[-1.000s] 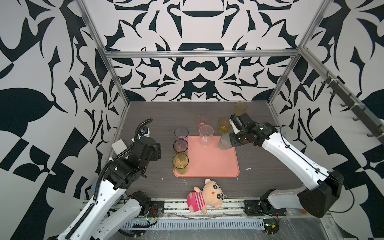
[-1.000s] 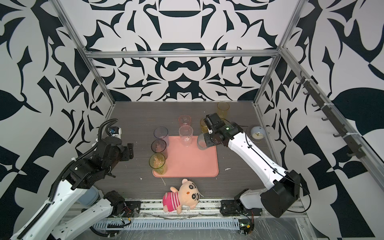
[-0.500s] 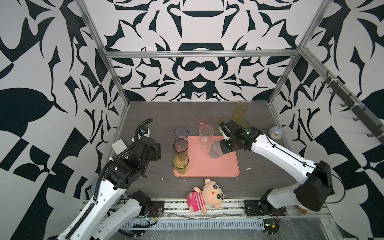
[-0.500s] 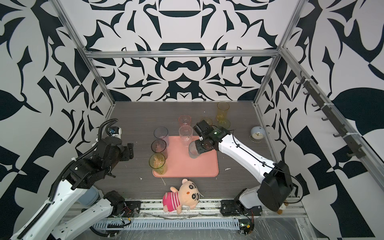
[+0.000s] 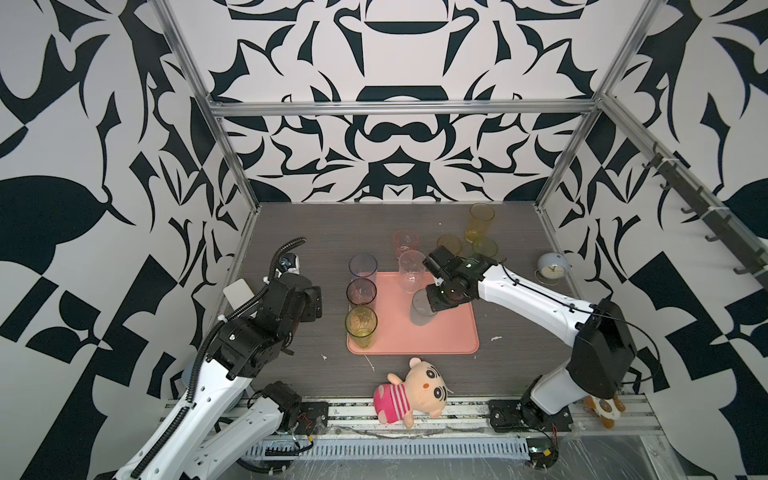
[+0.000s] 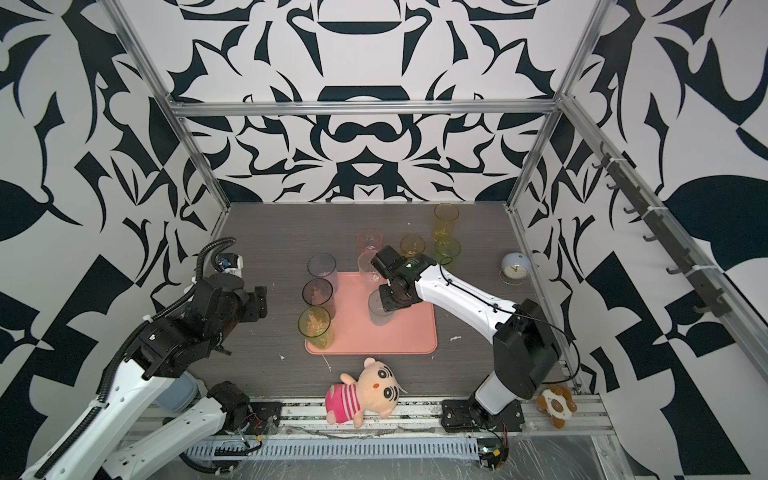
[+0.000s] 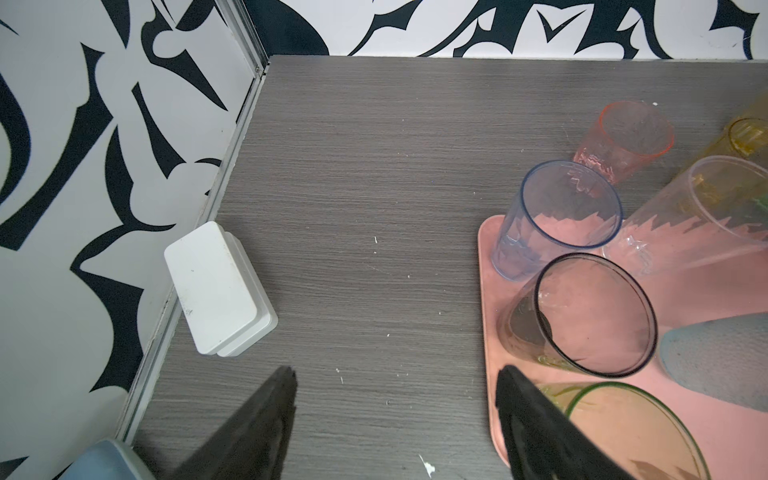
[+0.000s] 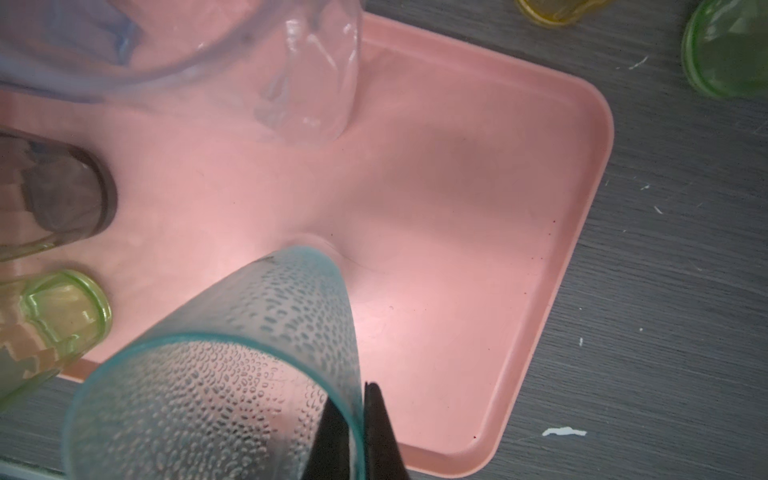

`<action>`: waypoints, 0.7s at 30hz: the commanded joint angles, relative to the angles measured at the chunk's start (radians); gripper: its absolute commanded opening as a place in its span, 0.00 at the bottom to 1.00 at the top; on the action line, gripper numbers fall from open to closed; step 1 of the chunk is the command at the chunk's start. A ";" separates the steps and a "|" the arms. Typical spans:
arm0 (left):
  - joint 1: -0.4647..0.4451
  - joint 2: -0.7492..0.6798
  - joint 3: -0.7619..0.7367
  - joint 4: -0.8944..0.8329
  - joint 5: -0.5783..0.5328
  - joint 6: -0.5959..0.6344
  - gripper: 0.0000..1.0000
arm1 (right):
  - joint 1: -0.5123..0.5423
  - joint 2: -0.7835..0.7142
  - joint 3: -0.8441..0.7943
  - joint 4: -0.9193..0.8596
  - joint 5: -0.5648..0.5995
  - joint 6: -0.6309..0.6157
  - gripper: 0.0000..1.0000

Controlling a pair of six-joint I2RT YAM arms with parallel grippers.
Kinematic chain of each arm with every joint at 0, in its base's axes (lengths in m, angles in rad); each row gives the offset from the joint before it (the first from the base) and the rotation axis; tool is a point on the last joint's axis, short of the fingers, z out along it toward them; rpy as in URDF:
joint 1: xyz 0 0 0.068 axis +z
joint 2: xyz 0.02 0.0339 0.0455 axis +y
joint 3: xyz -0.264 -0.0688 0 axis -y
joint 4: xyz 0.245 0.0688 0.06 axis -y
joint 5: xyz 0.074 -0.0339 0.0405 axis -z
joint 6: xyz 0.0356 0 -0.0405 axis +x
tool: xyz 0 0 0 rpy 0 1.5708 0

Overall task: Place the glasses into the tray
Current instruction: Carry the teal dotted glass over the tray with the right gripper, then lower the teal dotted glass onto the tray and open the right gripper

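The right gripper [image 8: 351, 392] is clamping the teal glass [image 8: 249, 332] by its rim, for an upright set-down on the tray [image 8: 478, 208] beneath; the left gripper [image 7: 395, 372] is idling, jaws apart.

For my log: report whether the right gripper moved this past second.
Yes: the right gripper, with the teal glass, went from the tray's far corner toward its middle.

Robot lab cell, patterned walls [image 5: 498, 50], aluminium frame [image 5: 399, 109]

Right arm [image 5: 536, 299] white, black joints; left gripper [image 7: 395, 374] matte black; ribbed conduit [image 5: 276, 259].
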 commanded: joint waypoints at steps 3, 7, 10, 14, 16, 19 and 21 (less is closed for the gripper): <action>0.004 -0.011 -0.009 0.001 -0.001 -0.009 0.79 | 0.010 0.010 0.078 -0.006 0.023 0.030 0.00; 0.004 -0.011 -0.008 0.001 -0.002 -0.009 0.79 | 0.013 0.028 0.092 -0.011 0.021 0.034 0.00; 0.004 -0.009 -0.009 0.001 0.001 -0.009 0.79 | 0.017 0.046 0.107 -0.013 0.018 0.033 0.00; 0.004 -0.003 -0.009 0.001 0.003 -0.009 0.79 | 0.022 0.068 0.128 -0.022 0.026 0.036 0.00; 0.004 -0.004 -0.008 -0.001 0.003 -0.009 0.79 | 0.023 0.073 0.133 -0.026 0.027 0.040 0.00; 0.004 -0.008 -0.009 0.002 0.002 -0.009 0.79 | 0.025 0.081 0.137 -0.030 0.027 0.036 0.00; 0.004 -0.010 -0.009 0.001 0.002 -0.009 0.79 | 0.025 0.087 0.139 -0.033 0.031 0.035 0.01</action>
